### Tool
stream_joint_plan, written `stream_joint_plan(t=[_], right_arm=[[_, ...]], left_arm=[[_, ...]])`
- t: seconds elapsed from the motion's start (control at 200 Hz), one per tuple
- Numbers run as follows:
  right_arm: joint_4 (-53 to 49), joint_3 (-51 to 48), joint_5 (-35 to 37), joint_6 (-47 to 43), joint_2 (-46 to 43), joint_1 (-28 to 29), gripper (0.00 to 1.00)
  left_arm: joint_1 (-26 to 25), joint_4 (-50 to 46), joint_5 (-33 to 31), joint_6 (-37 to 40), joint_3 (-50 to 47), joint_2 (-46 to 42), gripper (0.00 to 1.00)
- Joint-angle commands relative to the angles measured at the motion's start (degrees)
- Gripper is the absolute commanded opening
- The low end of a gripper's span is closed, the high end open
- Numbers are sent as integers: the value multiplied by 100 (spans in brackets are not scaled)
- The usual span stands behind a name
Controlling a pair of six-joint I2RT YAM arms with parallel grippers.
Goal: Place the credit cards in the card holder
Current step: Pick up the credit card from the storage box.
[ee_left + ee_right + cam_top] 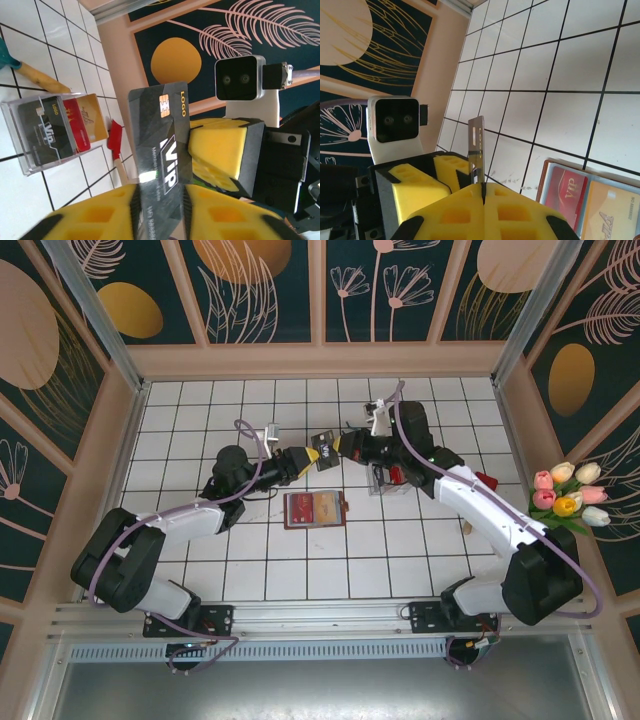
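Both grippers meet in the air over the middle of the tabletop, just beyond the wallet.

- Left gripper (160,216): closing on the grey VIP card (160,160). Its yellow pads are still apart on either side of the card, with the printed face toward the left wrist camera.
- Right gripper (483,197): pads pressed together on the same card, which appears edge-on in the right wrist view. One of its pads (220,152) lies beside the card's right edge in the left wrist view.
- Card holder (288,510): lies open and flat near the tabletop's middle, on the side nearer the arm bases and between the two arms. A red card (567,192) and a tan card (615,210) lie side by side inside it.
- Clear plastic box (25,160): stands right of the middle, below the right arm, holding grey, red and tan cards.
- A red-headed tool (116,142) lies beyond the box, toward the right edge.
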Motion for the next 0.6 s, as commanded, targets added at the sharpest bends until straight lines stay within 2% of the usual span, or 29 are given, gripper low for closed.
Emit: stream_joint_plan(t=[0.0,0.08,0.27,0.485,0.595], right_arm=[[325,-153,-335,56,-64,-66,0],[454,-228,-593,35,-38,-95,1],[804,-346,-1268,36,-33,-214,15],[966,-362,-1825,-67,54,-411,18],[978,-340,-1880,-121,106,-414,19]], left_arm=[[43,280,93,26,-55,-109,21],[44,44,85,195,-22,-163,13],[66,-32,190,282,-68,-208,0],[87,2,522,301,5,-215,0],[94,7,626,305,41,-192,0]])
